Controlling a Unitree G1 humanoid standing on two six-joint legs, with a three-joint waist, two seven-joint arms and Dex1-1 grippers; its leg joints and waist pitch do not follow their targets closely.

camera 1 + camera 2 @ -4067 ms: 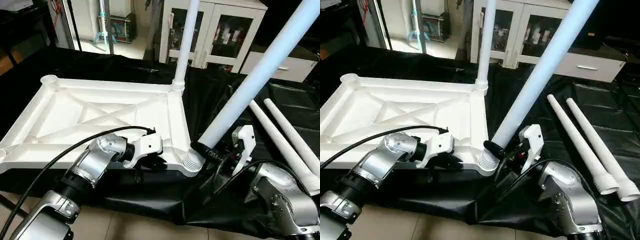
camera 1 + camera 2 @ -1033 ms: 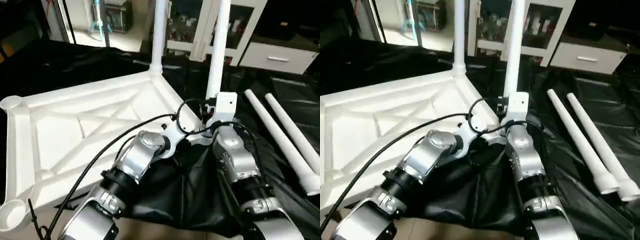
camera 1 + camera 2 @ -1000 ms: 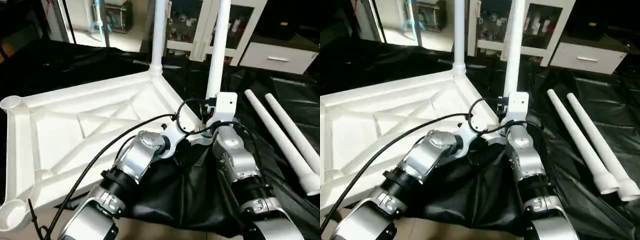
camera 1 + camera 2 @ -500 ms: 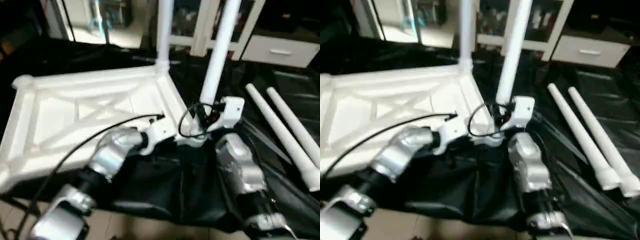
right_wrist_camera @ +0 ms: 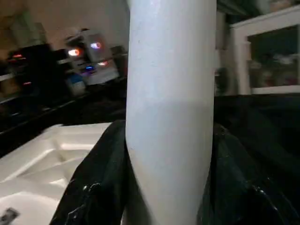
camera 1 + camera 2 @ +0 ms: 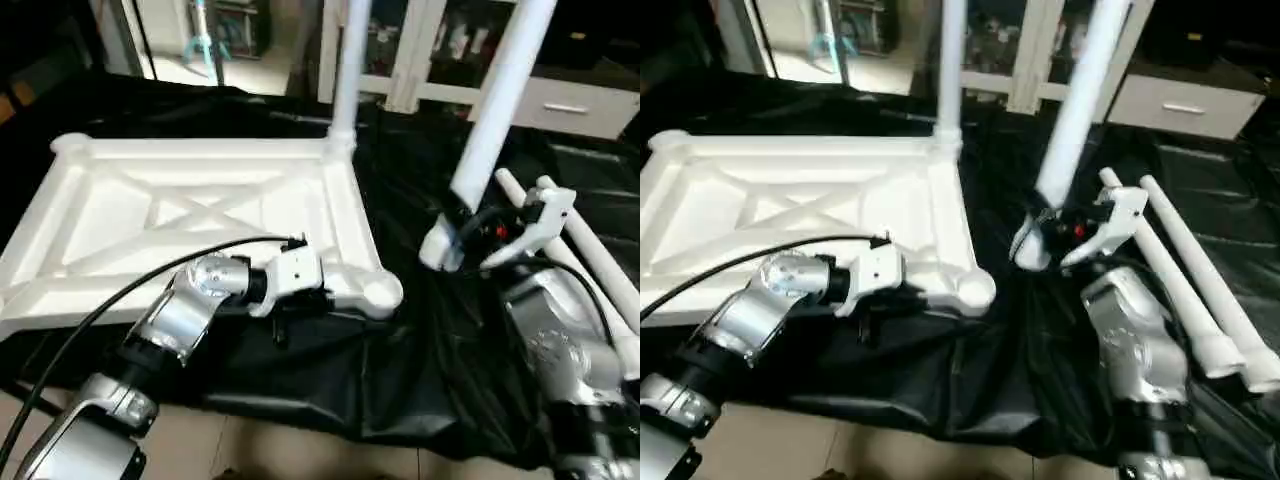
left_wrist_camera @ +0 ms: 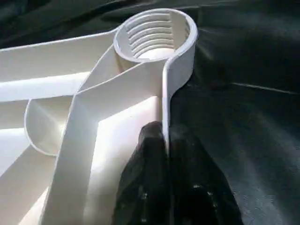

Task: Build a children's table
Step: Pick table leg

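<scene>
The left gripper is clenched on the thin rim wall of the upturned table top, one black finger on each side of the wall, just short of the near right corner socket. That pinch looks meant to steady the top, so the socket stays put while a leg is brought to it. The socket stands empty, its inner threads plainly showing.

The right gripper is grasping a long white tapered leg near its lower, ribbed end, the fingers wrapped around the tube. The leg leans steeply, its top passing out of the upper edge, and its threaded end hangs over the black cover just beside the empty socket, apart from it (my guess is that it has to be lined up and stood more upright before it can be screwed in).

One leg already stands upright in the far right corner socket. Two more spare legs lie side by side on the desk to the right, within reach of the right arm, their ribbed ends toward the robot. The two left sockets are open.

The desk is draped in a crinkled black sheet, which hangs over the near edge above a pale tiled floor. Behind stands a white glass-door cabinet, and a bright doorway lies at far left.
</scene>
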